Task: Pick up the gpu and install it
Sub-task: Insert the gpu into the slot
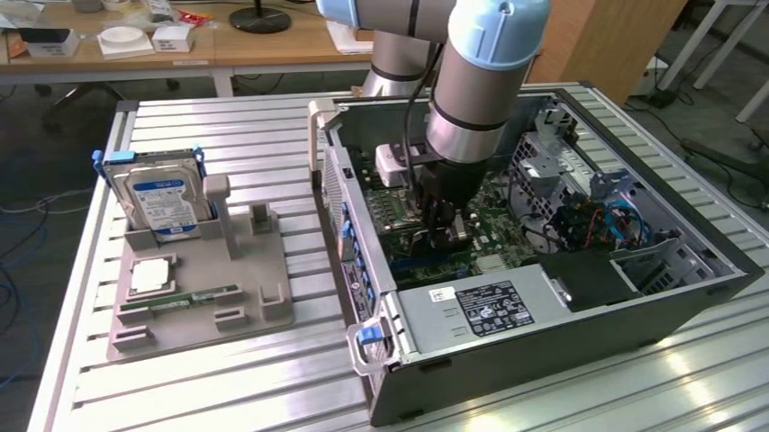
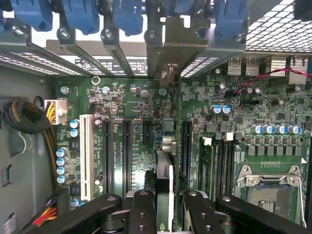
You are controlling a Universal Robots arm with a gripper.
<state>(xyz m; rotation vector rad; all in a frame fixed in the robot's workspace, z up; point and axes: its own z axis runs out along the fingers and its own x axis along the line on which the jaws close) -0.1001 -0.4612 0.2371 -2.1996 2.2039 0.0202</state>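
Observation:
My gripper is down inside the open computer case, over the green motherboard. In the wrist view the gripper is shut on the gpu, which shows edge-on as a thin upright card between the black fingers. Its silvery bracket reaches the case's rear slot openings, among the blue latches. The card stands in line between two long black slots. Whether it is seated in a slot is hidden by the card itself.
On the grey holder at the exterior view's left stand the hard drive, a processor chip and a green memory stick. The power supply and the drive cage with cables crowd the case.

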